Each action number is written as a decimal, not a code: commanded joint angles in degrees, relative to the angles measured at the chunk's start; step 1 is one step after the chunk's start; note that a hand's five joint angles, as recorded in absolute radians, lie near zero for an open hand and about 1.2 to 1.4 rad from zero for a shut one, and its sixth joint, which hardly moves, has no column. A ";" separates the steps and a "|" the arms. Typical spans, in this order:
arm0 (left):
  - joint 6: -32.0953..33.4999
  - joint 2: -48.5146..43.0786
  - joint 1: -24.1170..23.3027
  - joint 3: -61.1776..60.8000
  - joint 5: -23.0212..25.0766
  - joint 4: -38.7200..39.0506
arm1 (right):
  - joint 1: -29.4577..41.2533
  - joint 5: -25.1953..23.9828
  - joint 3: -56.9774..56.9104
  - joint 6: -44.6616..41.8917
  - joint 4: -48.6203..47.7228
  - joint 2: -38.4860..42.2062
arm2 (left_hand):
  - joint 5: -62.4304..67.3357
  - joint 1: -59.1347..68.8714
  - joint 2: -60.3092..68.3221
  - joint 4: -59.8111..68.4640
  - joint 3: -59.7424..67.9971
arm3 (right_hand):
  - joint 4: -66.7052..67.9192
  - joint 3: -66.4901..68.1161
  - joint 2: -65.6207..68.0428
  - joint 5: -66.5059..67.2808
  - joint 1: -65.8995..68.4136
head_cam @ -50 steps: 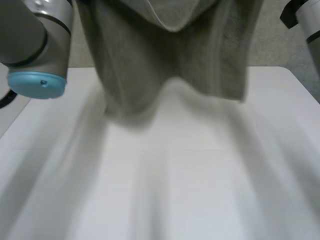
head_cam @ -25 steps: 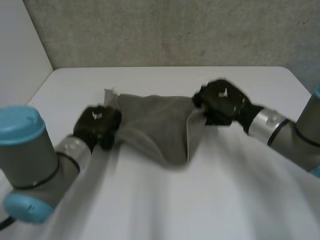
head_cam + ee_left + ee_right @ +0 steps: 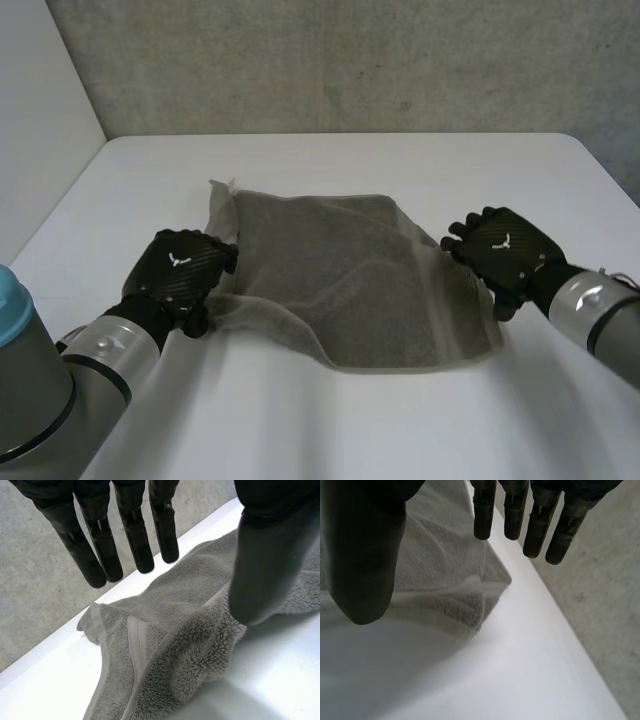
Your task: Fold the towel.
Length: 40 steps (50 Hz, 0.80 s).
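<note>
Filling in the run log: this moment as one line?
towel: lying on white table | left hand: open, at towel's left edge | right hand: open, at towel's right edge

**Towel down, grip released**

The towel (image 3: 350,280) no longer hangs bunched between my hands; it lies spread on the table (image 3: 400,160). My left hand (image 3: 180,275) and right hand (image 3: 505,250) now sit wider apart at its left and right edges, fingers straightened.

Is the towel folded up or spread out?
Mostly spread out, not neatly folded: the towel lies wide on the table, with its edge near the left hand bunched and turned over.
</note>
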 commanded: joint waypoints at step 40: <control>3.13 -19.52 10.92 23.33 15.12 -21.35 | -1.44 -0.32 16.01 -18.56 -20.99 5.97 | -31.86 -22.38 -22.62 -22.37 -22.05 | 45.18 44.97 44.33 46.86 43.79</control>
